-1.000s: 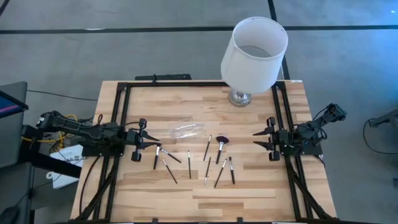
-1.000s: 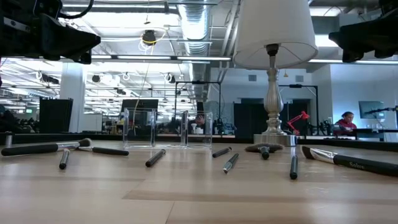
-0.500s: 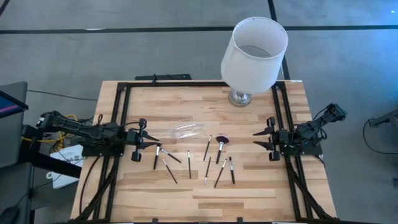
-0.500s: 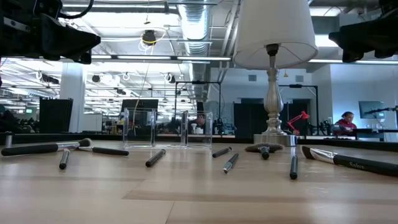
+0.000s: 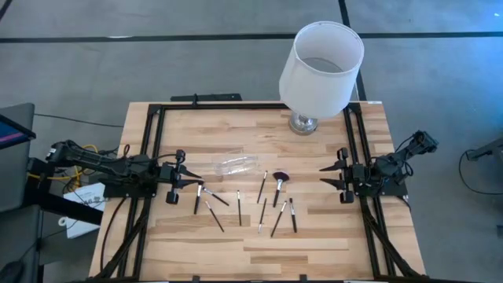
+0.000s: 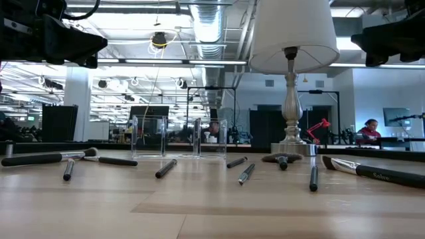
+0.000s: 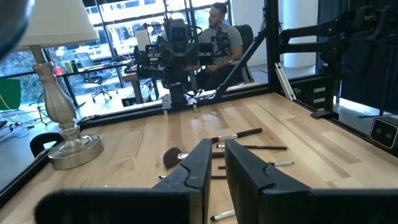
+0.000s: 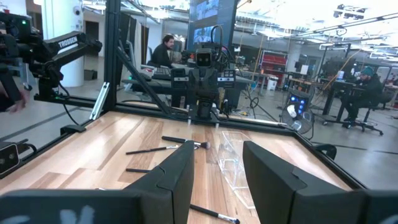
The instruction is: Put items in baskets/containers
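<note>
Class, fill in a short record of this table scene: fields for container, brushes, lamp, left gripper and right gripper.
container: clear plastic organizer, standing upright, nothing inside that shows
brushes: makeup brushes scattered loose on the wooden table, none in the organizer
lamp: white-shaded lamp at the table's far edge
left gripper: narrow gap, holding nothing
right gripper: open, holding nothing

Left arm: raised at the bench's left edge, left hand (image 5: 191, 180) empty, fingers narrowly parted. Right arm: opposite edge, right hand (image 5: 324, 176) empty, fingers apart.
</note>
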